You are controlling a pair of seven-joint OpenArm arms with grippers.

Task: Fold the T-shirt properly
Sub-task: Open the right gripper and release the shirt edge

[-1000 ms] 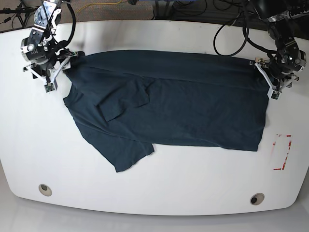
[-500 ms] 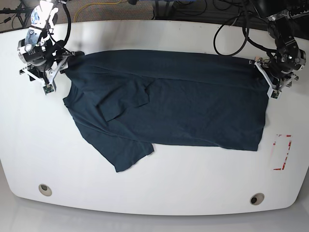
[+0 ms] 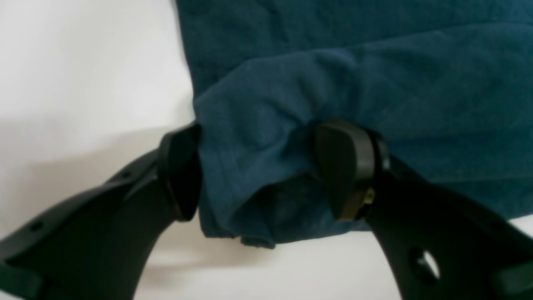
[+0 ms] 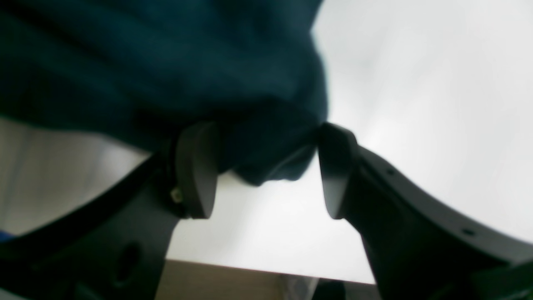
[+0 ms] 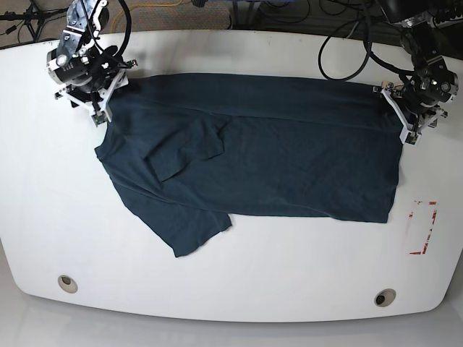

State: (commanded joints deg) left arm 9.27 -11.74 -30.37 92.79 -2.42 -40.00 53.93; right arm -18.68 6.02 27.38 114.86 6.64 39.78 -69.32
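I see the T-shirt [image 5: 268, 144] flat on the tabletop [image 5: 289, 267]; left gripper [image 3: 266, 175] and right gripper [image 4: 266, 171] jaws are each open around a bunched corner.

The T-shirt [image 5: 268, 144] lies spread on the table [image 5: 43, 217]. The right gripper [image 5: 108, 94] is at its far left corner, the left gripper [image 5: 396, 110] at its far right corner.
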